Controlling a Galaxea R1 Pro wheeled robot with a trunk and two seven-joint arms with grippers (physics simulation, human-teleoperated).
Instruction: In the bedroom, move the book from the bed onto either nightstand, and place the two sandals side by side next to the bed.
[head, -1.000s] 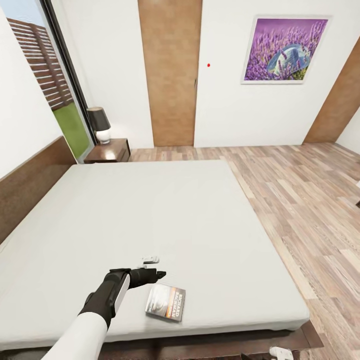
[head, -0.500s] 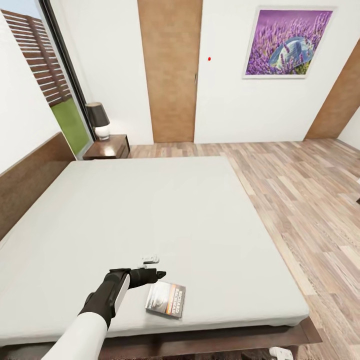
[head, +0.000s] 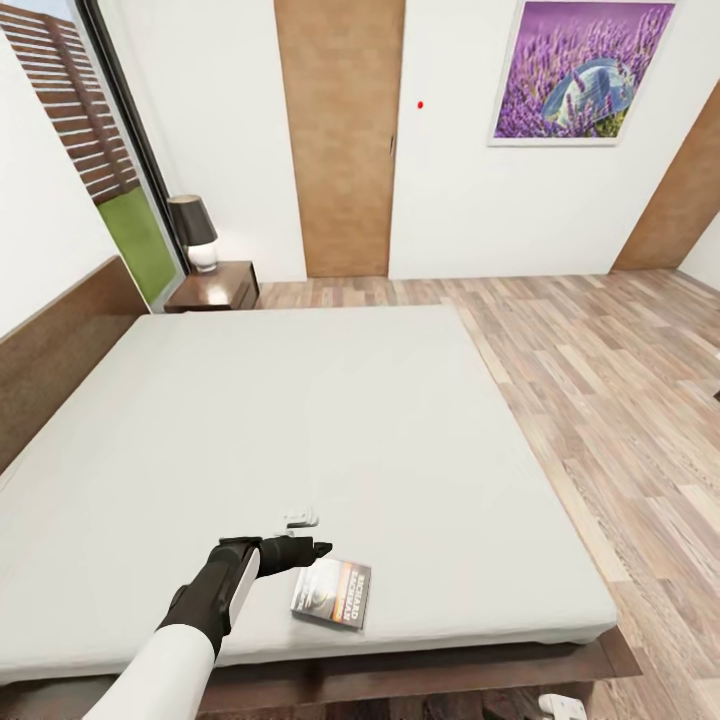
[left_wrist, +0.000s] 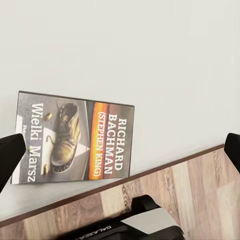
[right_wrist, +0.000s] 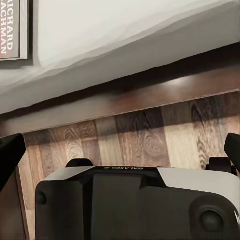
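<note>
1. Book (head: 331, 594) lies flat near the middle of the bed's near side; my left gripper (left_wrist: 120, 150), fingers spread and empty, hangs just beside it.
2. I'd come down over its near edge, since it's thin.
3. Dark cover, orange band, boot picture.
4. My right gripper (right_wrist: 120, 150) is spread too.

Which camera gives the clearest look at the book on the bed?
The left wrist view: the book lies flat, its whole cover and lettering readable. The head view shows it small beside the left gripper. The right wrist view catches just a corner.
</note>
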